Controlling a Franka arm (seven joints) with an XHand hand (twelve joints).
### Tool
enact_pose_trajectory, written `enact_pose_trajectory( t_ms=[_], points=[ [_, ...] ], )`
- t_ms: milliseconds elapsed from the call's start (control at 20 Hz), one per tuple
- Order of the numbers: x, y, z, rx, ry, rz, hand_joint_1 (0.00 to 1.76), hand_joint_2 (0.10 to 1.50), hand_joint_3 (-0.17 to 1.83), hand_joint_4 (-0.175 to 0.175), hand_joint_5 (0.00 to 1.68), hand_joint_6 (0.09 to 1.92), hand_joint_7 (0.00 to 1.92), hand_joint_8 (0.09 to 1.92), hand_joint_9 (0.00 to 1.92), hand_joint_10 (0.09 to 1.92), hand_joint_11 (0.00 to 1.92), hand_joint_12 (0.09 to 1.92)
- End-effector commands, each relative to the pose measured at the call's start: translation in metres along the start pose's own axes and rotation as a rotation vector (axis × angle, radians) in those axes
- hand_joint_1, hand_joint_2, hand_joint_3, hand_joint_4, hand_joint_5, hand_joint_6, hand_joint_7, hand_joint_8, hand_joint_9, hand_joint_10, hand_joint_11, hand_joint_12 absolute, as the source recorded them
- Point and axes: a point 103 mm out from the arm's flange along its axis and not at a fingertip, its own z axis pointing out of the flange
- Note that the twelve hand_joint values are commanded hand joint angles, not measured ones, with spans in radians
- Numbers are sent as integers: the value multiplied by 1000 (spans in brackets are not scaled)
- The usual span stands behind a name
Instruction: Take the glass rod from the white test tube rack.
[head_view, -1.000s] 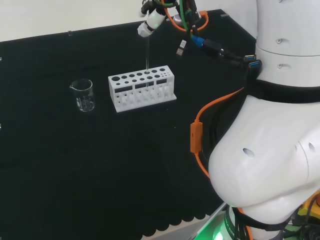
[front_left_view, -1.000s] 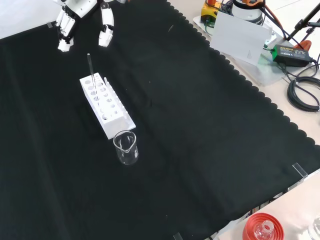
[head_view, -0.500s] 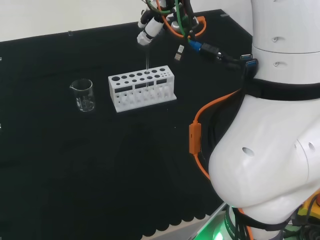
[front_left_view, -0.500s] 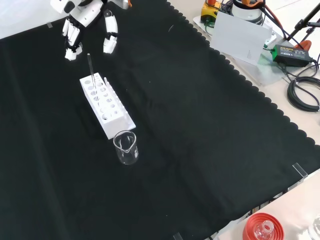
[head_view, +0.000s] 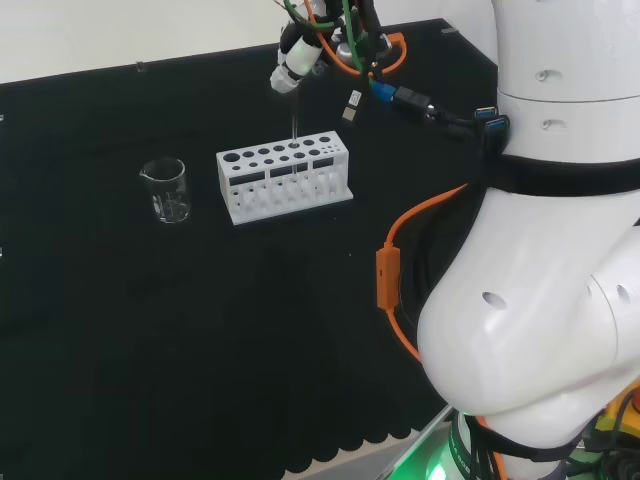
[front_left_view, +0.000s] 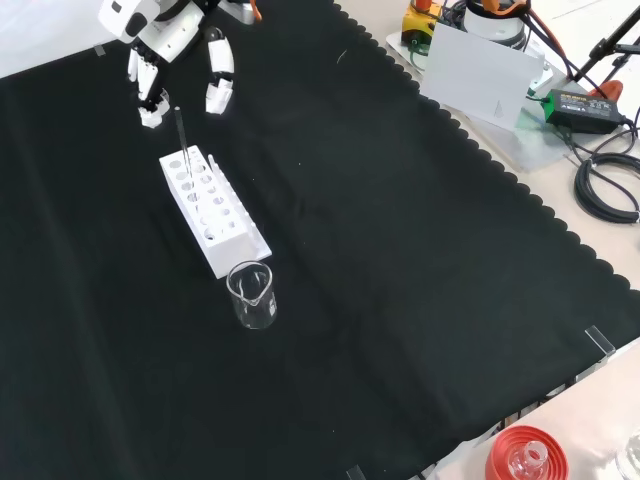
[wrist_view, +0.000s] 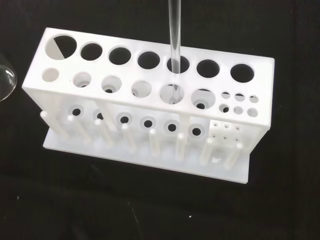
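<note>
Hand (front_left_view: 165, 45) hangs open above glass rod (front_left_view: 181, 132) (upright in white rack (front_left_view: 212, 212)), fingers apart.

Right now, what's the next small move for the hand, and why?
Probably ease the hand lower so its fingers bracket the glass rod. The rod stands upright in the white rack, and the fingers hang open just above its top, touching nothing.

A clear glass beaker (front_left_view: 251, 295) stands upright on the black cloth (front_left_view: 400, 260) covering the tabletop. At the cloth's near edge in the front view sits a red ribbed stand (front_left_view: 527, 455); beyond the far scalloped edge lie black cables (front_left_view: 607, 185) and a white card (front_left_view: 478, 73).
</note>
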Motion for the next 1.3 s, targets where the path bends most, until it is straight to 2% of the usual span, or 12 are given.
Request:
enact_pose_trajectory(
  t_ms=[50, 500, 800, 1300],
  points=[
    [3, 5, 8, 20, -4, 0, 620, 700, 530, -64, 321, 665, 641, 803, 772, 749, 608, 1304],
    [8, 12, 12, 43, -21, 3, 643, 698, 539, -69, 322, 765, 674, 808, 809, 748, 665, 1293],
    [0, 15, 18, 45, -29, 4, 721, 714, 567, -73, 411, 915, 715, 798, 866, 722, 759, 1260],
    [-1, 18, 21, 19, -33, -7, 800, 719, 641, -92, 537, 1001, 817, 770, 999, 652, 908, 1195]
  ],
)
